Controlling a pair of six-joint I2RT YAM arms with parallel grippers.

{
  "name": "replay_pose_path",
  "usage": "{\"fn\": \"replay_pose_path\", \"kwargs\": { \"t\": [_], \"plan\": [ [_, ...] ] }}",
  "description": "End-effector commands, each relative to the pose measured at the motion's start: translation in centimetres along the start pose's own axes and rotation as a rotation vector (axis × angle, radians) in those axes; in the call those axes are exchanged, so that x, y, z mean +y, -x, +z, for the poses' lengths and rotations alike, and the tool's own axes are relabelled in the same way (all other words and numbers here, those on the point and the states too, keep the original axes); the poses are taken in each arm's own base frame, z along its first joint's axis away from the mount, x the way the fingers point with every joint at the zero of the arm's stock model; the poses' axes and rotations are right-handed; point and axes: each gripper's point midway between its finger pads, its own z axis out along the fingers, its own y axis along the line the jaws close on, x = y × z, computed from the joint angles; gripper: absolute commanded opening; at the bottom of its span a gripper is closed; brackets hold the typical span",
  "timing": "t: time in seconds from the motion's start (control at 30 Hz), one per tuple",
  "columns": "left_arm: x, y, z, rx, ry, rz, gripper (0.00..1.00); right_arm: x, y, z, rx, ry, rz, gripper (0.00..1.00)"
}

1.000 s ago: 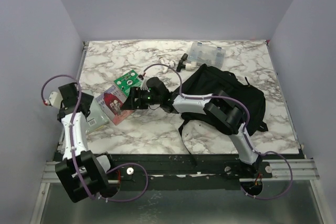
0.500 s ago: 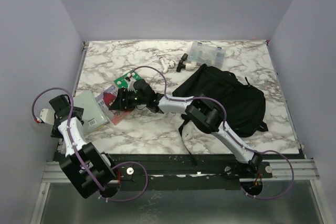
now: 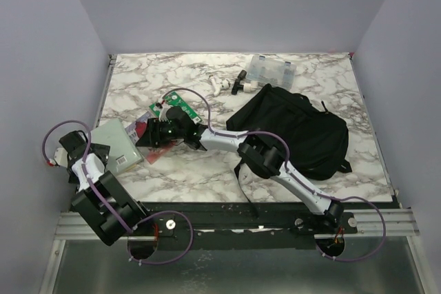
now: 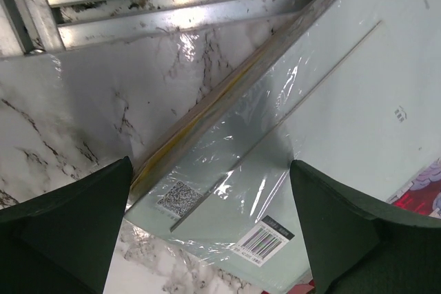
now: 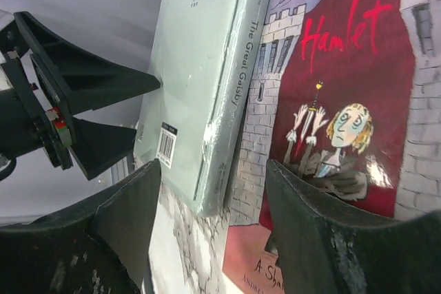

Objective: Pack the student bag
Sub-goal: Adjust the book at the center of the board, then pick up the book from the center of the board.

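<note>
Black student bag (image 3: 296,129) lying flat on the right side of the bench (image 3: 179,170), well apart from the books. Hard to tell from above if the top is open.

Right pincer (image 5: 210,187) stretched far over to the left, low above the red Hamlet book (image 5: 344,101). Jaws partway apart, holding nothing. Left pincer (image 4: 210,166) wide and empty too, right over the pale green book (image 4: 310,122). Both books flat on the bench, touching side by side.

Plenty to go wrong from here:

Could pinch both books at once, with the right jaws sitting just where the two meet.

Could slip off. Flat books, shiny wrap on the green one, not much edge to get under.

Could bump pincer into pincer, being so near each other over the same spot.

Could drop the book on the long way back to the bag, if held only by a corner.

Might not go in at all, if the bag's top turns out to be shut or floppy.
</note>
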Motion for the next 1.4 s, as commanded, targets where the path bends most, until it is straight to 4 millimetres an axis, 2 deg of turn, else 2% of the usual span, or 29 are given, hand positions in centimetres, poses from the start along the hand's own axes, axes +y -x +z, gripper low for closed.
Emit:
{"fn": "replay_pose_path", "kwargs": {
  "t": [0.0, 0.1, 0.23, 0.3, 0.37, 0.5, 0.67, 0.93, 1.03, 1.37],
  "plan": [
    [-1.4, -1.8, -0.1, 0.107, -0.087, -0.027, 0.98, -1.5, -3.6, 1.9, 0.061, -0.056, -0.030, 0.66],
    [-0.8, -1.8, -0.4, 0.106, -0.054, -0.052, 0.97, -1.1, -5.1, 2.5, 0.089, -0.053, -0.056, 0.60],
    [-1.2, -3.9, -0.6, 0.194, -0.093, -0.072, 0.89, -1.1, -6.5, 2.3, 0.134, -0.056, -0.063, 0.51],
    [-1.5, -5.3, -0.8, 0.259, -0.127, -0.087, 0.83, -1.0, -6.4, 1.4, 0.133, -0.072, -0.079, 0.48],
    [-2.0, -6.8, -1.4, 0.309, -0.165, -0.093, 0.80, 0.0, -6.0, 0.3, 0.133, -0.076, -0.090, 0.47],
    [-3.4, -8.9, -2.8, 0.342, -0.249, -0.048, 0.78, 2.0, -5.3, -2.3, 0.127, -0.079, -0.101, 0.47],
    [-4.0, -12.4, -5.0, 0.391, -0.327, 0.008, 0.78, 3.8, -5.1, -5.3, 0.124, -0.080, -0.060, 0.48],
    [-3.5, -15.3, -7.0, 0.421, -0.418, 0.053, 0.79, 2.7, -6.5, -9.9, 0.110, -0.070, 0.132, 0.54],
    [-3.2, -16.3, -7.4, 0.465, -0.426, 0.055, 0.79, 2.1, -6.6, -10.7, 0.103, -0.063, 0.191, 0.57],
    [-2.5, -16.3, -7.7, 0.450, -0.396, 0.057, 0.85, -1.2, -8.5, -12.9, 0.070, -0.197, 0.286, 0.72]
  ]
}}
